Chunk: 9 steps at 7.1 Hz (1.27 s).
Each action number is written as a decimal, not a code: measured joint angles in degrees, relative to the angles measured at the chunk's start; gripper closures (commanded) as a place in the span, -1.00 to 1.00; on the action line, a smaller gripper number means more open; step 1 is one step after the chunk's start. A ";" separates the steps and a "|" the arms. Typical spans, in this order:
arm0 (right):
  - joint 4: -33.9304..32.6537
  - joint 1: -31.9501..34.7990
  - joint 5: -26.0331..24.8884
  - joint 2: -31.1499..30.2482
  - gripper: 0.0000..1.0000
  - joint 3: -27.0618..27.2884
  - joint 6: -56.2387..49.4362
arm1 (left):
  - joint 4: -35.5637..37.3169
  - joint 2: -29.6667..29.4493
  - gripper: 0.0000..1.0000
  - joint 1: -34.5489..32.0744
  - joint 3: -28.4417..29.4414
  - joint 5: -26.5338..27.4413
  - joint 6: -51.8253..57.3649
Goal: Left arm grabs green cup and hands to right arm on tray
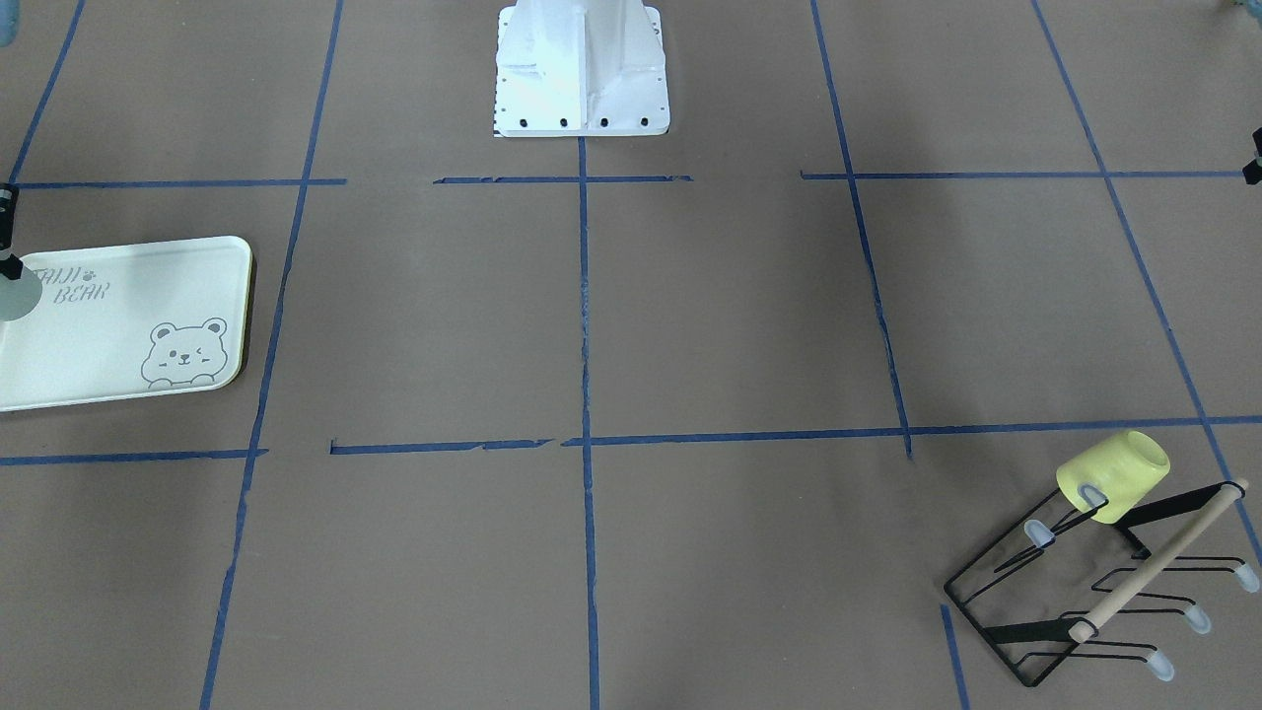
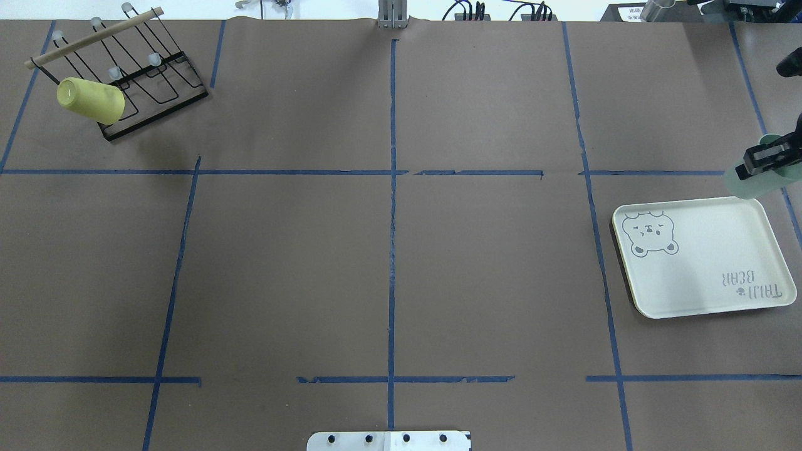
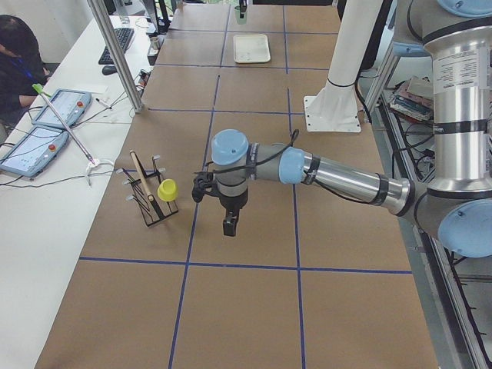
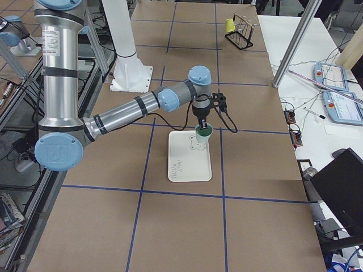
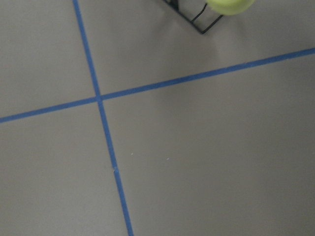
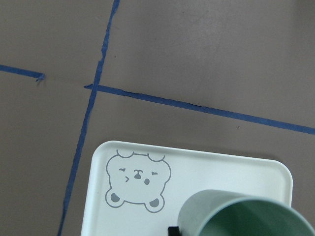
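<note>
My right gripper is shut on the pale green cup and holds it upright in the air over the cream bear tray. In the right side view the cup hangs above the tray's bear end. The right wrist view shows the cup's rim over the tray. The left gripper shows only in the left side view. It hangs above the table beside the cup rack, and I cannot tell if it is open.
A pale yellow cup sits on a peg of the black wire rack at the table's far left corner. The white robot base stands at the near middle edge. Blue tape lines cross the brown table.
</note>
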 measured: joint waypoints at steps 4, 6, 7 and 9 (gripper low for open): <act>18.67 -6.65 -6.09 -6.21 0.96 -4.69 13.99 | -5.85 8.36 -1.00 -4.00 0.93 -3.79 2.08; 22.58 -14.70 -13.24 -6.46 0.95 -6.33 21.83 | -5.98 8.11 -1.00 -4.14 1.70 -3.98 2.24; 23.10 -16.84 -15.20 -6.32 0.90 -7.58 23.16 | -6.03 7.88 -1.00 -4.16 2.14 -4.00 2.29; 23.28 -18.51 -16.35 -5.80 -0.48 -9.36 23.87 | -6.06 7.63 -1.00 -4.16 2.43 -4.01 2.32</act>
